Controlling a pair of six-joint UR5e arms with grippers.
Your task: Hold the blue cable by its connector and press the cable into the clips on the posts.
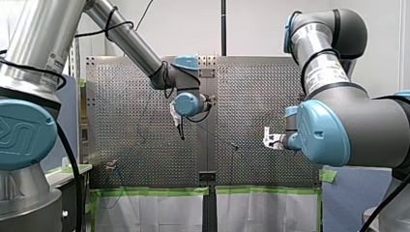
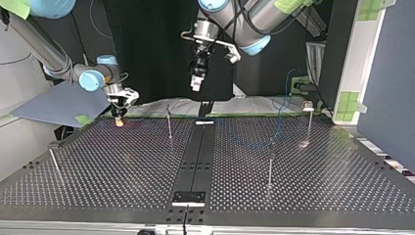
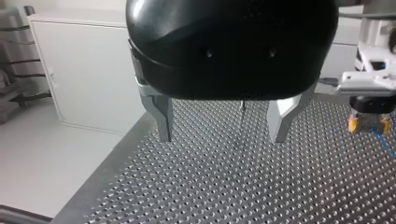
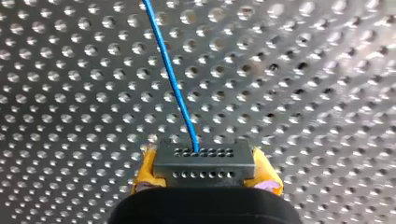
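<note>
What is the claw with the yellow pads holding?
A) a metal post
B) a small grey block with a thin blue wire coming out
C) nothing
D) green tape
B: the right wrist view shows my right gripper with its yellow pads clamped on the small grey connector block with rows of holes, the thin blue cable running out of it.

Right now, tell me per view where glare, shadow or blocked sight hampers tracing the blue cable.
Right wrist view: holes in the upright panel glint, yet the blue cable stands out ahead of the connector. Top view: the cable shows only faintly. Left wrist view: the black body of my left gripper blocks much. Front view: the cable barely shows.
</note>
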